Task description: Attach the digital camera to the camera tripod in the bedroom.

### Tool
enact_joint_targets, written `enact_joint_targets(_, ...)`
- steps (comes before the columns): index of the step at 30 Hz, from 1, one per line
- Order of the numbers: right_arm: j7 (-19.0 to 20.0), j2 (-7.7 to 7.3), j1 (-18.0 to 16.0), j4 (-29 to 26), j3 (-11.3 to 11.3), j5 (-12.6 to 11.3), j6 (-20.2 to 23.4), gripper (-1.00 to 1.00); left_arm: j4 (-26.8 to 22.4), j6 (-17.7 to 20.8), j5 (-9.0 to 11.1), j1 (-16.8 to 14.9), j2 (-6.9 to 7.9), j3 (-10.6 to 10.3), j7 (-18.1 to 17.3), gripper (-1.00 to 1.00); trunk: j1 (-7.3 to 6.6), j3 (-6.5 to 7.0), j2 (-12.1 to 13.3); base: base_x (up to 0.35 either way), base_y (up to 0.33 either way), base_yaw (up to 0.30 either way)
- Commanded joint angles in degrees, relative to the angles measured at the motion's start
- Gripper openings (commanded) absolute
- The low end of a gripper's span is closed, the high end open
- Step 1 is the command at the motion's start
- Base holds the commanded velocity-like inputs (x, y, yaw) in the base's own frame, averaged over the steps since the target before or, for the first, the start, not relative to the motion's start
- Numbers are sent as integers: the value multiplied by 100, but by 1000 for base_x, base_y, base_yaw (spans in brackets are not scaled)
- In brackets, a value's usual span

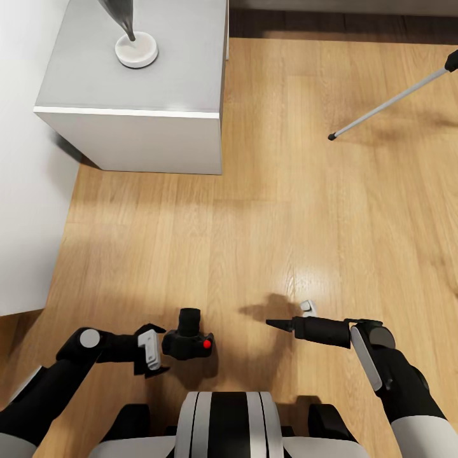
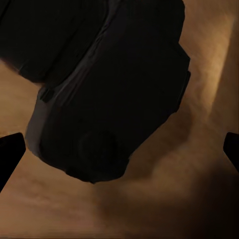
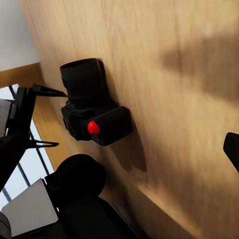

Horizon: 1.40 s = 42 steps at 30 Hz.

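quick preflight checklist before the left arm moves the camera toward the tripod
1. Digital camera at the left gripper: ok, it sits right at the fingers above the wood floor.
2. Grip firmly closed on the camera: cannot tell; in the left wrist view the fingertips stand wide at the frame edges.
3. Right gripper free: ok, it holds nothing.
4. Camera tripod head located: not ok; one leg shows at far right.
5. Path to that leg: ok, bare floor; the nightstand stands off to the left.
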Motion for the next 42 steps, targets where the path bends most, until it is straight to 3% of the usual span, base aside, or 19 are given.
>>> enact_joint_targets(1,17,1,-2,-3,-4,0,22,100,72,54,-23,-2,-9,-7,2,100,-1,-3,-1,0,0,0)
enact_joint_targets(15,17,2,-1,-6,-4,0,13,100,168,-29,-261,-2,-39,-6,33,100,-1,-3,-1,0,0,0)
enact_joint_targets(24,17,2,-2,-3,-4,0,13,100,189,-64,-307,-2,-71,-20,587,100,-1,-3,-1,0,0,0)
enact_joint_targets(35,17,2,-2,-5,-4,0,13,100,202,-313,-638,-2,-93,-4,703,100,-1,-3,-1,0,0,0)
enact_joint_targets(42,17,2,0,-6,-4,0,13,100,245,-372,-740,-2,-193,0,741,100,-1,-3,-1,0,0,0)
